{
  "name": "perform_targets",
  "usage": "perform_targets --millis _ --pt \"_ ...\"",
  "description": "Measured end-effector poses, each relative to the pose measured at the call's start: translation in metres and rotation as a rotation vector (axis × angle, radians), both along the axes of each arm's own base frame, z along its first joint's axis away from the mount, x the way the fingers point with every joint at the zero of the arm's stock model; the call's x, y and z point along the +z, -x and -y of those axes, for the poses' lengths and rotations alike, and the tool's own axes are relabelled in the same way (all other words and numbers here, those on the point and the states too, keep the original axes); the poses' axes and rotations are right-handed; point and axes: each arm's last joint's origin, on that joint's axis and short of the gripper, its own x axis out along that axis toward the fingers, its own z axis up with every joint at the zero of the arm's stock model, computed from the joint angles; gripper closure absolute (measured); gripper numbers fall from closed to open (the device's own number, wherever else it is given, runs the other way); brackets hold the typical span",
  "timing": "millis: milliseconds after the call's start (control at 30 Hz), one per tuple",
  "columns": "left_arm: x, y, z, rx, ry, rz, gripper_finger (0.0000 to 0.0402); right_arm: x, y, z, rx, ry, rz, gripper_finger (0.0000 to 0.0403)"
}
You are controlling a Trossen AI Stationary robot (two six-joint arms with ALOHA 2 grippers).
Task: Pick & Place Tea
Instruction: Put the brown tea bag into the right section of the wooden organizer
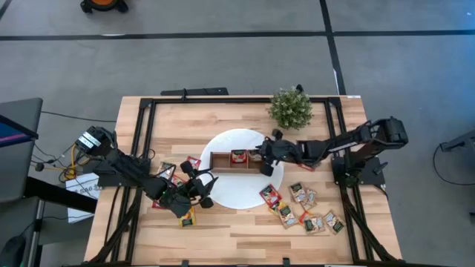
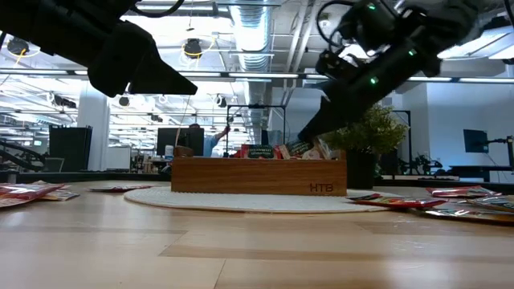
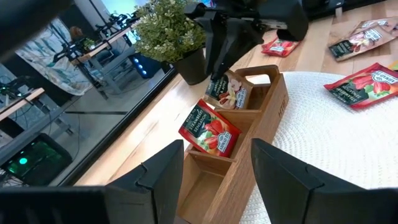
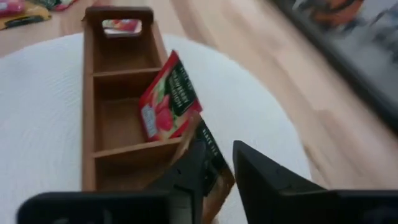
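The wooden three-compartment box (image 1: 223,160) lies on the white disc (image 1: 230,194). A red tea sachet (image 3: 208,127) leans tilted in its middle compartment. My right gripper (image 1: 266,157) is over the box's right-hand compartment, closing on a beige sachet (image 3: 229,90). My left gripper (image 1: 197,189) hovers open and empty above the disc's near-left edge, and its fingers (image 3: 177,168) frame the box. More sachets lie flat on the table to the right (image 1: 308,211) and left (image 1: 167,172), and a red one (image 1: 270,195) lies on the disc. My right gripper has the beige sachet's upper edge (image 4: 208,149) between its two closing fingers. It comes slanting down from the table's right. The sachet stands tilted below the fingers, with its lower part inside the box's end compartment (image 3: 239,102).
A small potted plant (image 1: 291,108) stands just beyond the disc, close behind my right arm. A yellow sachet (image 1: 188,217) lies near my left gripper. The black frame rails (image 1: 148,119) run along the table's edges. Bare wood stretches along the near edge.
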Motion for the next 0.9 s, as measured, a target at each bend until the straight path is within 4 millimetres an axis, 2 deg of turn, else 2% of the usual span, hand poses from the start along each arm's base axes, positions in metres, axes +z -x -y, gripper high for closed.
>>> perform_targets --millis 300,567,767,900 --pt "0.0 0.0 0.0 0.0 0.0 0.0 0.0221 0.021 -0.009 0.011 0.046 -0.131 -0.179 0.0389" --pt "0.0 0.0 0.0 0.0 0.0 0.0 0.0221 0.027 -0.013 0.003 0.078 -0.13 -0.142 0.0402" --pt "0.0 0.0 0.0 0.001 0.003 0.002 0.0221 0.014 -0.009 -0.01 0.107 -0.102 -0.08 0.0402" --pt "0.0 0.0 0.0 0.002 0.005 0.004 0.0221 0.004 -0.004 -0.009 0.103 -0.105 -0.034 0.0403"
